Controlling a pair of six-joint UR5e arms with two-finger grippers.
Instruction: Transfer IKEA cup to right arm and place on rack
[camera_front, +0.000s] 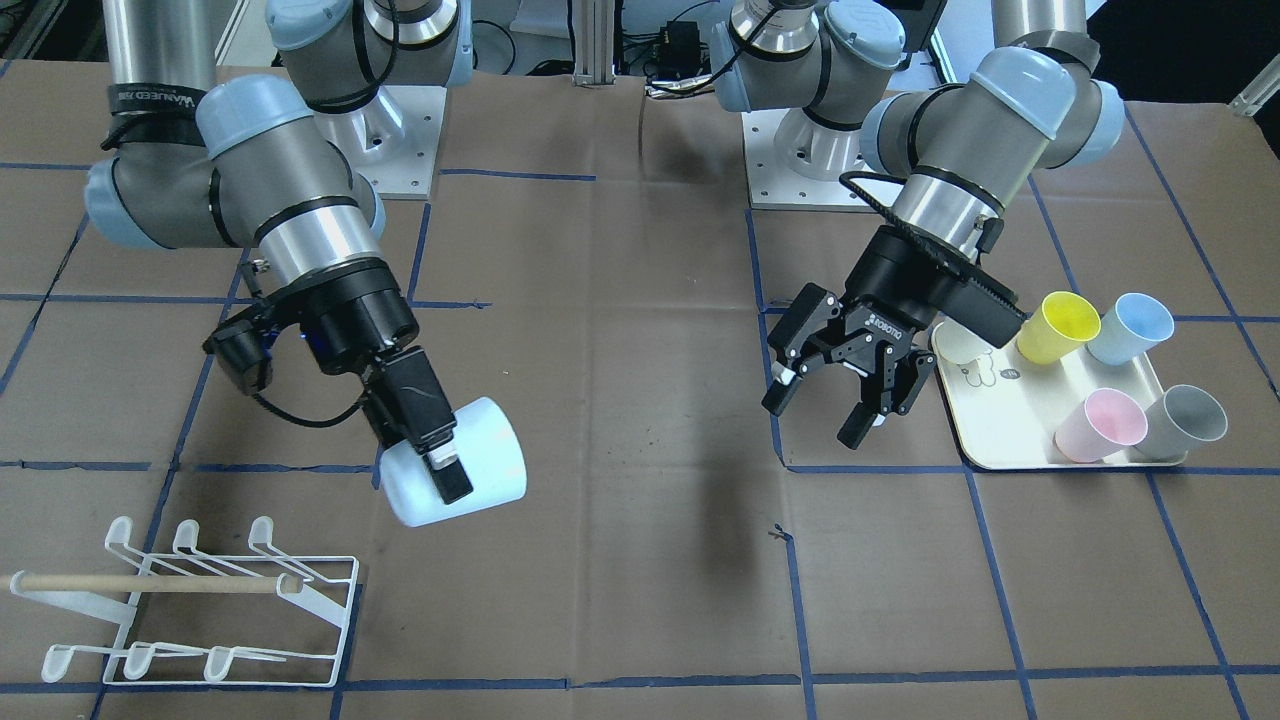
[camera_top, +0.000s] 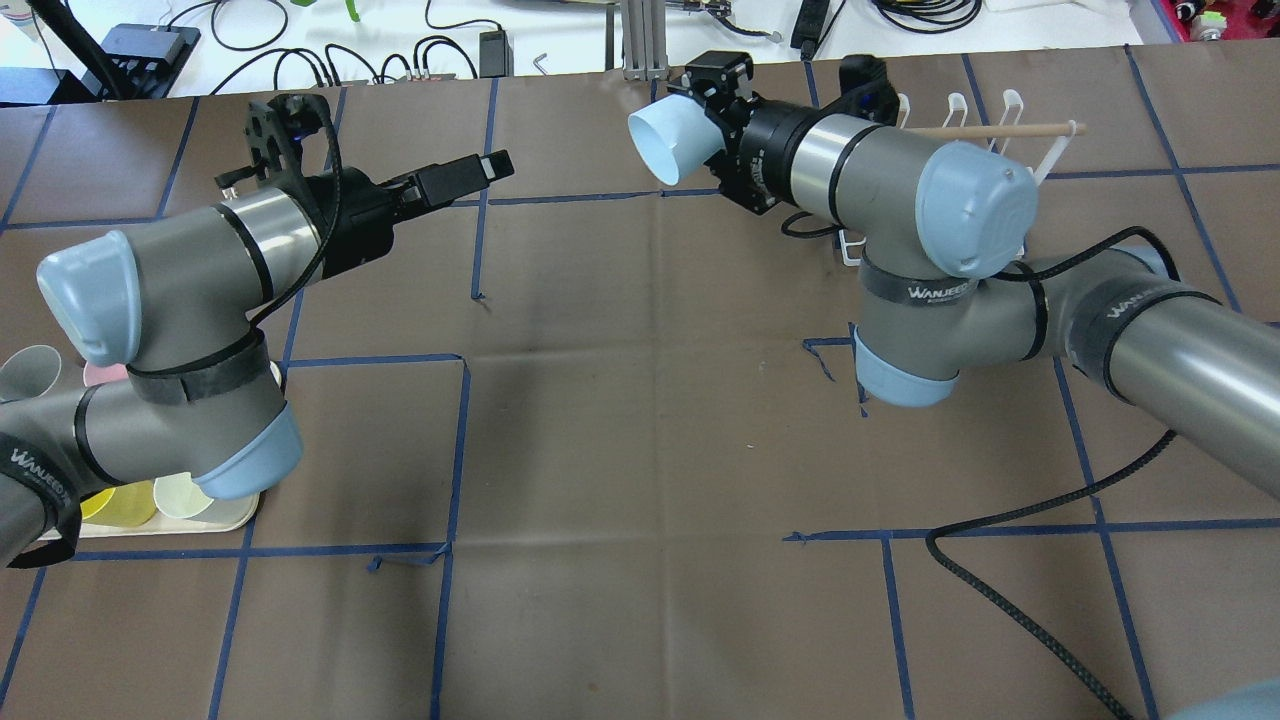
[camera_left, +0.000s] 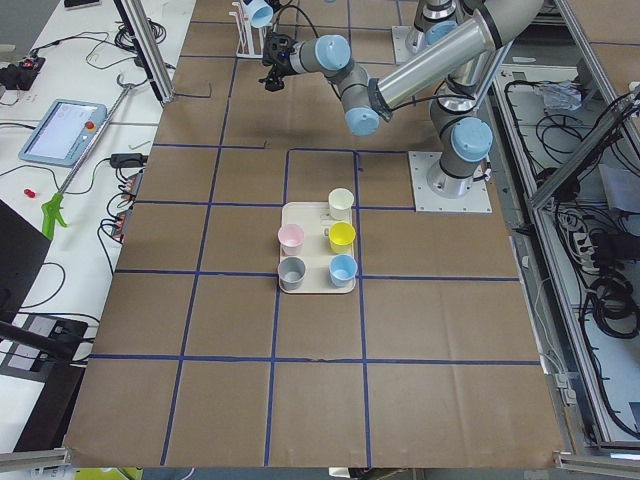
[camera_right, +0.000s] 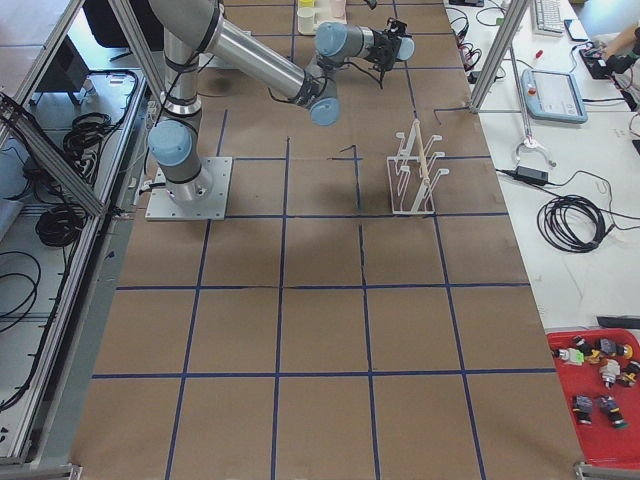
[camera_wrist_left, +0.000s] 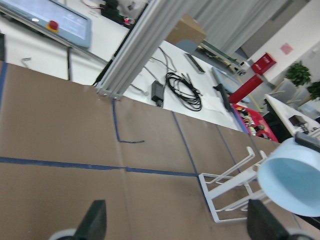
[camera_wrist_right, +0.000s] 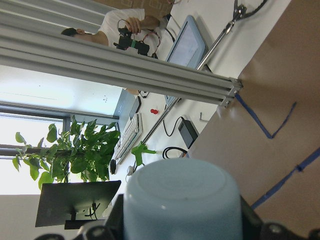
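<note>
One cup (camera_front: 490, 450): pale blue, tipped sideways in the air over the table (camera_front: 640, 400), mouth toward the left gripper (camera_front: 815, 415).
Right gripper (camera_front: 445, 470): clamped on the cup's wall, one finger outside it, the other hidden.
Rack (camera_front: 200, 600): white wire with a wooden dowel (camera_front: 150, 583) across, near the cup, not touching it.
Left gripper: jaws spread, holding nothing, high above the table.
Tray: cream, carrying a yellow cup (camera_front: 1060, 325), blue cup (camera_front: 1130, 328), pink cup (camera_front: 1100, 425) and grey cup (camera_front: 1185, 420).
</note>
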